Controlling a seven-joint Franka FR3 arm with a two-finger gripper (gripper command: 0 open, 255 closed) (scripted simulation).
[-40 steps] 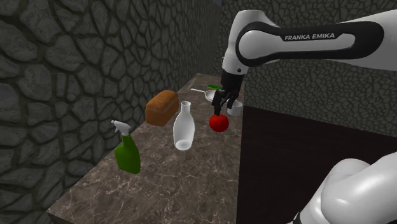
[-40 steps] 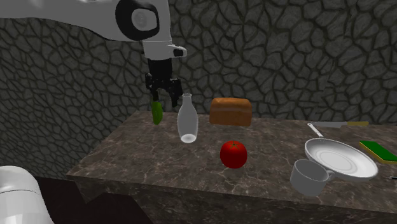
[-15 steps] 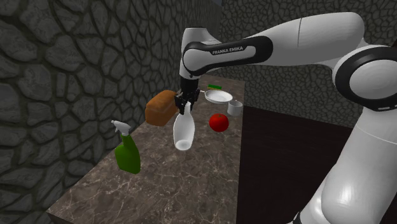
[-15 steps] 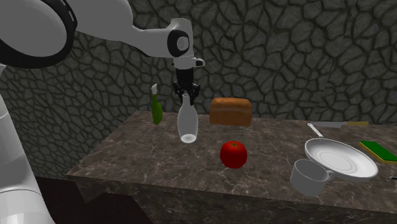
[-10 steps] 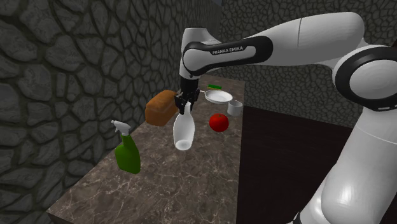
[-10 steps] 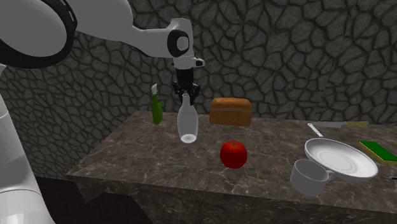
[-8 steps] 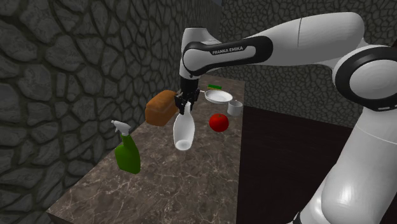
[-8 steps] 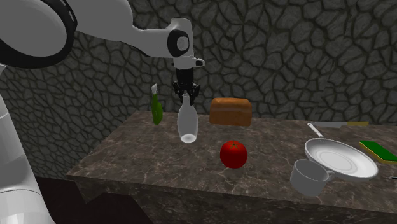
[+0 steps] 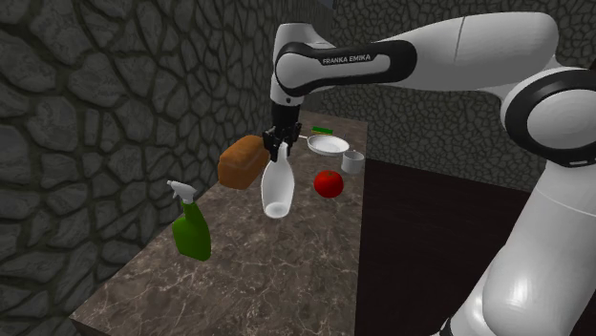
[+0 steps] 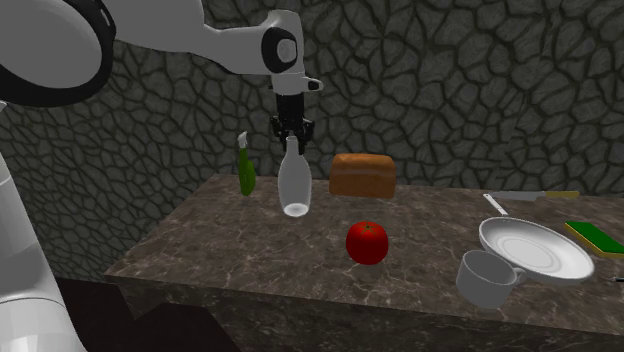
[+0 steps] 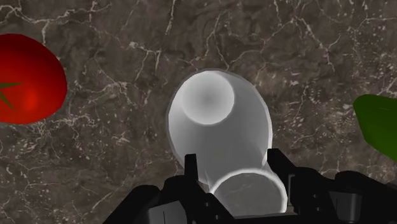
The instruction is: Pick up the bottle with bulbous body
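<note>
the jaws grip the neck of the white bottle (image 9: 275,189), which hangs straight below them, long axis upright, base close to the desk (image 9: 287,267).

the bottle (image 9: 275,188) is pale white-grey, with a slim neck that swells into a rounded body and a flat base. it stands upright, its neck clasped by the gripper (image 9: 277,151). its base sits at or just above the dark marble counter (image 9: 250,272); contact cannot be told.
</note>
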